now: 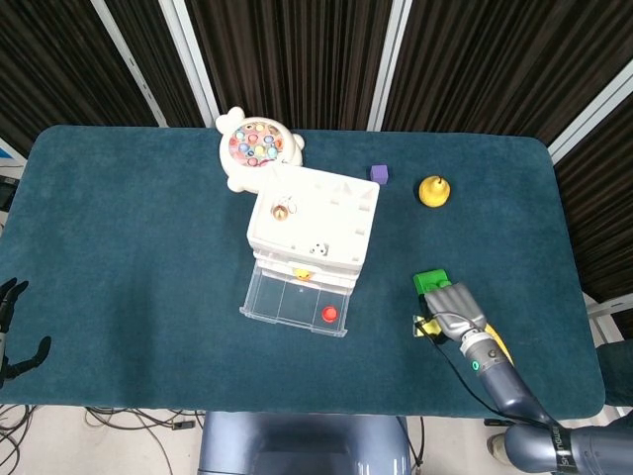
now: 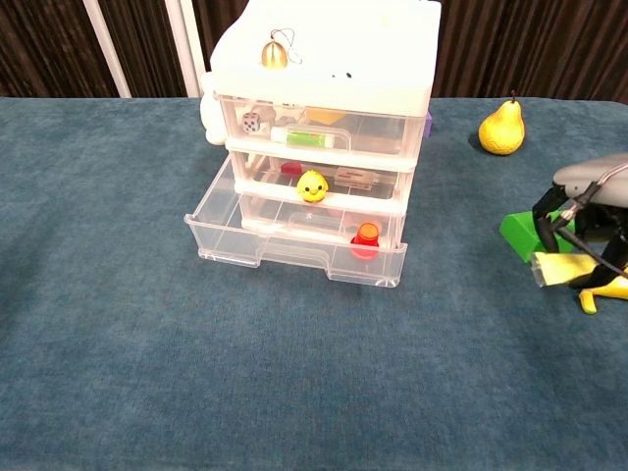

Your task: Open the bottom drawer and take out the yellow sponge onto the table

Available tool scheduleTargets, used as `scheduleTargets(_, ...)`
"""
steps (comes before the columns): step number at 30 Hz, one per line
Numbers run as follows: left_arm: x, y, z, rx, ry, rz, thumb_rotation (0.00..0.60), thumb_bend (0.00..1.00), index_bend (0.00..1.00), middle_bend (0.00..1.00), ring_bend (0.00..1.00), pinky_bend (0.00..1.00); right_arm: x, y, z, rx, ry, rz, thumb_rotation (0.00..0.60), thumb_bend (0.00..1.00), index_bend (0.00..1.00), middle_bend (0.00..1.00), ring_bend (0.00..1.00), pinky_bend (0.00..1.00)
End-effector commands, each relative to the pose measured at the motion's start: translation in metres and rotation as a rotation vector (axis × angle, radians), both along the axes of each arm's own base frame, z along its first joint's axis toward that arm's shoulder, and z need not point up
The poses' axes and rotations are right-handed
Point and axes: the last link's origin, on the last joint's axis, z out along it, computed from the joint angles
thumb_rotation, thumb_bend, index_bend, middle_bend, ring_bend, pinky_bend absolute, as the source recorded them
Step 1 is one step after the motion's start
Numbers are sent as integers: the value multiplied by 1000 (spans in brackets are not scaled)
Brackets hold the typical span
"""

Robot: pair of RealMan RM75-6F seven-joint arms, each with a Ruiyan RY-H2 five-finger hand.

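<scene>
The chest view looks into the drawer unit (image 2: 324,128): dice, a green tube and a yellow chick in the upper drawers, a red piece in the open bottom drawer (image 2: 294,250). The head view shows the unit's top and open drawer, plus the left hand (image 1: 12,332) at the bench (image 1: 129,247) edge, its fingers apart and holding nothing. The right hand (image 2: 585,221) grips the sponge (image 2: 557,268) beneath its fingers, low over the bench beside the green block (image 1: 429,282) and banana (image 2: 606,289). No writing is readable.
</scene>
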Motion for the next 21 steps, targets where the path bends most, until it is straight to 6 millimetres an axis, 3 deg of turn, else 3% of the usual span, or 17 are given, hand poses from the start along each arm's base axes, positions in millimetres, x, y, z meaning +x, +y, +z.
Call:
scheduleTargets(1,0,0,0,1,-1,0,600,360,34,0,0,16,-3,0,-11,0,-4,-6,600,274,559,1000,1000,1000)
scheduleTargets(15,-1,1,-1,-6,2,1,600,360,34,0,0,16,9,-13,-41,2,-50,-21,600,274,555,1000,1000,1000)
scheduleTargets(21,-2,1,0,-6,1,3,600,360,34,0,0,16,14,-17,-48,8,-38,-25,600,228,403,1000,1000,1000)
